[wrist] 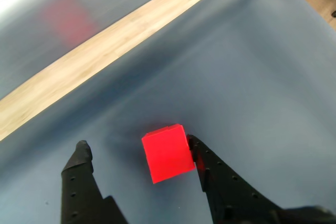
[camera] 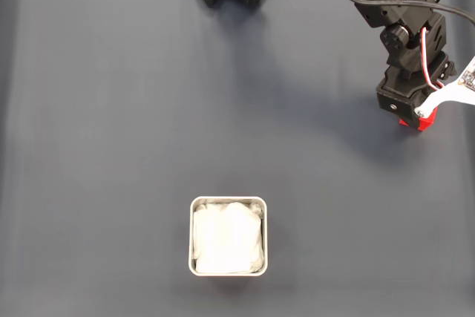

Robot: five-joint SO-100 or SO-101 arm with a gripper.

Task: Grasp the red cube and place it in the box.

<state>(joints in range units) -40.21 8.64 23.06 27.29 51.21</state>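
My gripper (wrist: 137, 147) is down low over the dark grey mat (wrist: 252, 77), jaws spread apart and gripping nothing. In the wrist view the red cube (wrist: 167, 152) sits between my two black fingers: the one at 4 o'clock (wrist: 202, 157) is touching the cube's side, while the one at 8 o'clock (wrist: 81, 156) stands apart from it with bare mat in the gap. The cube rests on the mat, one flat face turned toward the camera. A strip of pale wood (wrist: 115, 30) runs across from 9 o'clock up toward 1 o'clock, beyond the mat's edge.

From the fixed view, my arm (camera: 401, 5) reaches in from 1 o'clock and my gripper (camera: 413, 115) hangs at about 3 o'clock, with a sliver of the red cube (camera: 417, 122) peeking out beneath it. The box (camera: 228, 203) lies at 6 o'clock, well apart from the cube, its white cloth lining (camera: 226, 237) rumpled inside.
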